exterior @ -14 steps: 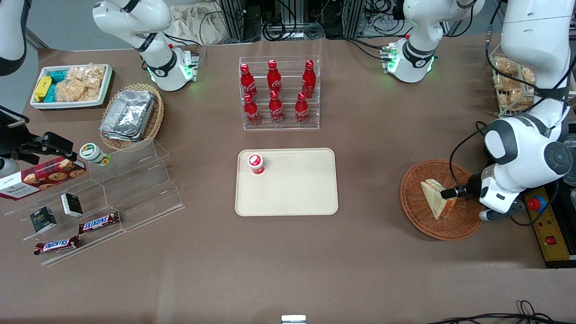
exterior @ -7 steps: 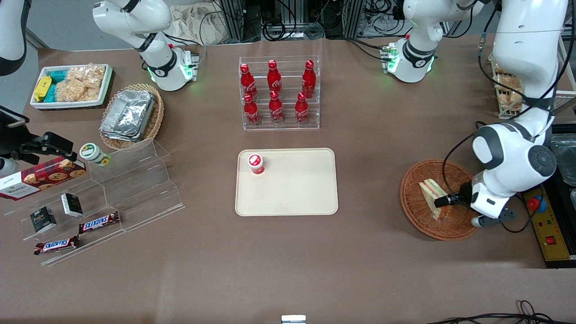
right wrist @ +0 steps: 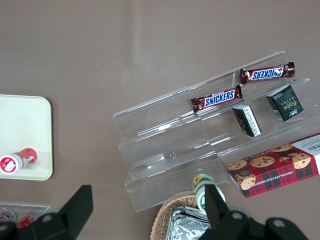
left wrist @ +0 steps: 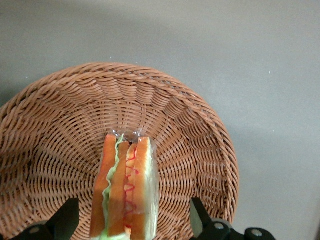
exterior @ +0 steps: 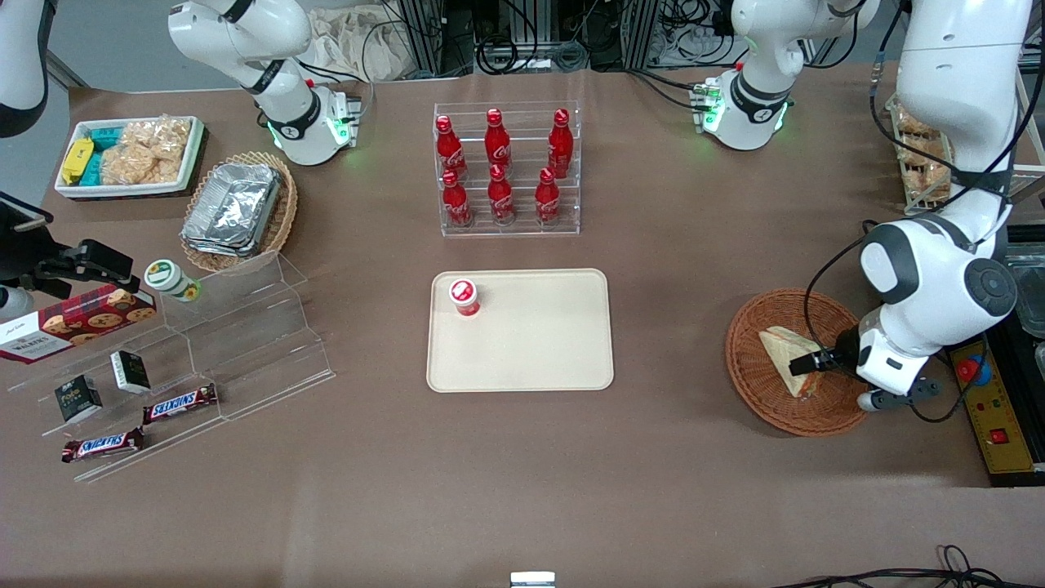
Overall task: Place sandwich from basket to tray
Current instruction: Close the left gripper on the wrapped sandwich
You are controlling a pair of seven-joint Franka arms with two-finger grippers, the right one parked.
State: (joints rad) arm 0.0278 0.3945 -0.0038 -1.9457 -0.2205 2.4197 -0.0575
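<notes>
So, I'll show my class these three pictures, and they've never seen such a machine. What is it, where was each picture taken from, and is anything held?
These are white robot arms fixed to a brown table. The wide picture looks at them from the front. The other two come from cameras on the arms' wrists. The working arm's gripper, a two-finger claw, is over the round reddish-brown wicker basket. Its fingers are open above the wrapped triangular sandwich, so nothing is held yet. The flat cream plastic tray at mid-table holds only a small red-topped cup. Elsewhere there are red cola bottles in a clear rack and chocolate bars on clear steps.
</notes>
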